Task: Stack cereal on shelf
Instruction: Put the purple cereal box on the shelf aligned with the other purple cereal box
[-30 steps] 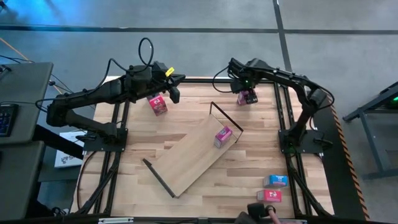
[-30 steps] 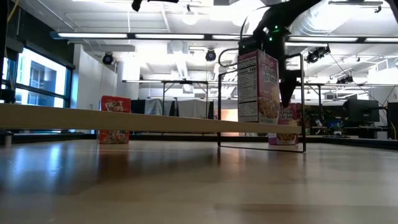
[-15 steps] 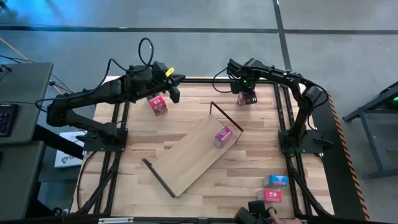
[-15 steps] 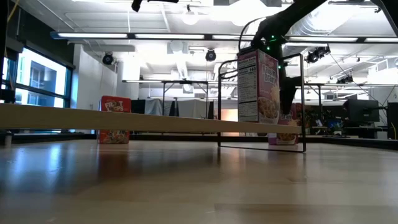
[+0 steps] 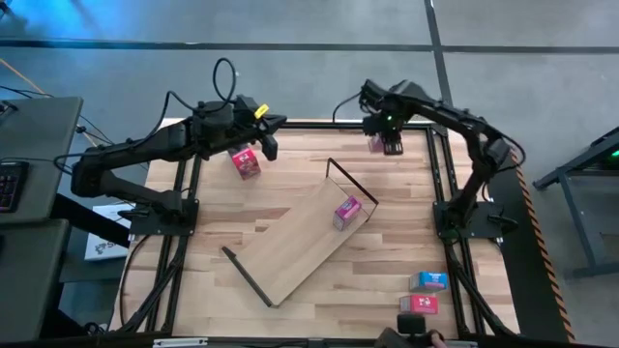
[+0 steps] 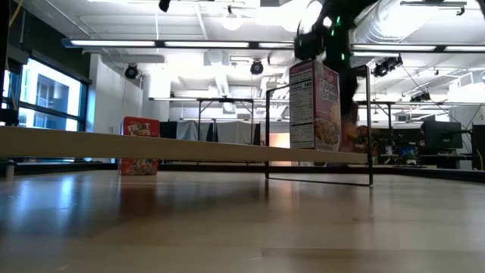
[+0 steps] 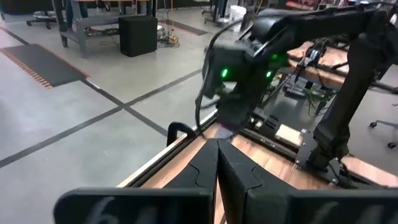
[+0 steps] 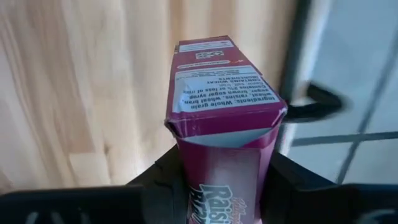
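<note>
My right gripper (image 5: 385,142) is at the table's far right corner, shut on a magenta cereal box (image 8: 221,124), which shows blurred behind the shelf's wire frame in the low view (image 6: 353,136). The shelf (image 5: 295,242), a light-wood board with black wire ends, lies slantwise mid-table. One pink cereal box (image 5: 346,211) stands upright on its right end (image 6: 314,106). A red cereal box (image 5: 245,162) stands on the table at the far left (image 6: 140,145). Just beside it, my left gripper (image 5: 272,146) hovers shut and empty (image 7: 217,163). My right gripper pinches the magenta box between its two fingers, one on each of two opposite sides (image 8: 186,163). The fingers (image 8: 283,177) come from above, pointing down. The box sits lifted off the table, its printed end panel (image 8: 221,93) facing the wrist.
A blue box (image 5: 428,281) and a red box (image 5: 418,304) lie on the table near its front right corner. A dark object with a hand beside it (image 5: 418,335) shows at the front edge. Bare wood lies left of the shelf and in front of it.
My right gripper has shut on the magenta box and risen a little toward the table's far edge. The box, which stood on the table, is now lifted clear.
</note>
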Robot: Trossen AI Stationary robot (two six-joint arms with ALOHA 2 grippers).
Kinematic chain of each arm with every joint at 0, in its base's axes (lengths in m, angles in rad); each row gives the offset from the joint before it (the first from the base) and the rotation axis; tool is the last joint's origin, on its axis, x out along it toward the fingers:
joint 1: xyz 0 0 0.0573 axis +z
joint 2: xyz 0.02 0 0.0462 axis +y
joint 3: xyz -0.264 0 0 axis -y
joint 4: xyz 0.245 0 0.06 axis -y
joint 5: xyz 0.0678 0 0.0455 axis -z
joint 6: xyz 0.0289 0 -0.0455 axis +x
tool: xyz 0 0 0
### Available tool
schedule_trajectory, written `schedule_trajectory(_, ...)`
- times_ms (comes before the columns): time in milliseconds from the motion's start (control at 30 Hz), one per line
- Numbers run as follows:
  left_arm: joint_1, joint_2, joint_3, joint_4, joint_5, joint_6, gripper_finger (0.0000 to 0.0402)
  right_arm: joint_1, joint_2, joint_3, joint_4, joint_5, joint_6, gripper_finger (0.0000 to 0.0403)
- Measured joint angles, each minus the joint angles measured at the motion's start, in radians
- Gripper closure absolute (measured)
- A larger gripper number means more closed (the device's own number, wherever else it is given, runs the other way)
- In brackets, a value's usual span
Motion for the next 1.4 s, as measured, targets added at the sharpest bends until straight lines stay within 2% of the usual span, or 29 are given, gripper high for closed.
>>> schedule_trajectory(100, 0.0, -0.026, 0.0, -0.003, 0.0, 0.001, 0.0401, 0.006, -0.052, 0.101, 0.0, -0.018, 0.059, 0.0285)
schedule_trajectory(200, 0.0, -0.061, 0.0, -0.007, -0.005, 0.024, 0.0402, 0.034, -0.085, 0.242, 0.005, -0.085, 0.138, 0.0285)
schedule_trajectory(300, 0.0, -0.096, 0.0, -0.007, -0.006, 0.034, 0.0401, 0.092, -0.09, 0.396, 0.022, -0.164, 0.236, 0.0285)
schedule_trajectory(433, 0.0, -0.131, 0.0, -0.007, -0.007, 0.035, 0.0402, 0.22, -0.084, 0.52, 0.085, -0.192, 0.306, 0.0285)
schedule_trajectory(700, 0.0, -0.156, 0.0, -0.007, -0.008, 0.035, 0.0402, 0.541, -0.058, 0.481, 0.219, -0.183, 0.395, 0.0285)
schedule_trajectory(867, 0.0, -0.154, 0.0, -0.009, -0.008, 0.026, 0.0402, 0.661, 0.054, 0.477, 0.161, -0.156, 0.449, 0.0285)
schedule_trajectory(1000, 0.0, -0.151, 0.0, -0.016, -0.008, 0.009, 0.0401, 0.688, 0.153, 0.518, 0.033, -0.122, 0.392, 0.0285)
schedule_trajectory(1100, 0.0, -0.152, 0.0, -0.018, -0.008, 0.008, 0.0401, 0.685, 0.206, 0.547, -0.05, -0.138, 0.367, 0.0285)
schedule_trajectory(1400, 0.0, -0.152, 0.0, -0.02, -0.008, 0.007, 0.0402, 0.682, 0.285, 0.556, -0.132, -0.099, 0.197, 0.0285)
